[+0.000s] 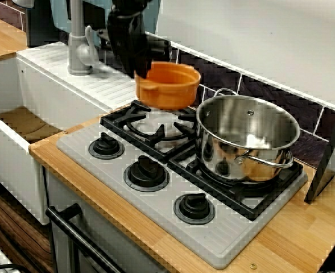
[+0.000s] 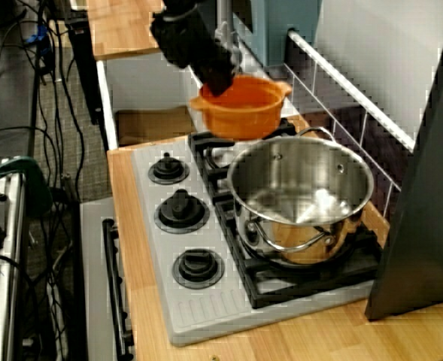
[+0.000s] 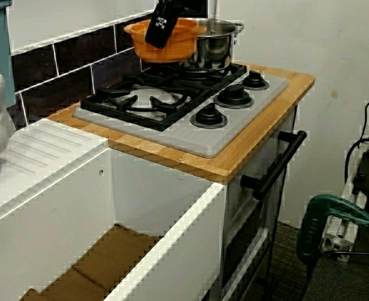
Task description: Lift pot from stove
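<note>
The small orange pot [image 1: 168,85] [image 2: 245,107] [image 3: 165,39] hangs in the air, clear of the grey stove [image 1: 235,239] [image 2: 206,308] [image 3: 190,141] and above its left black grate [image 1: 150,129]. My black gripper [image 1: 139,68] [image 2: 217,84] [image 3: 161,31] is shut on the pot's left rim, coming down from above. The pot looks empty and tilts slightly.
A larger stainless-steel pot [image 1: 247,136] [image 2: 300,199] [image 3: 215,44] sits on the right burner, close beside the orange pot. Three black knobs [image 1: 147,170] line the stove front. A white sink [image 1: 19,102] with a grey tap [image 1: 79,51] lies left; dark tiles [image 1: 269,91] stand behind.
</note>
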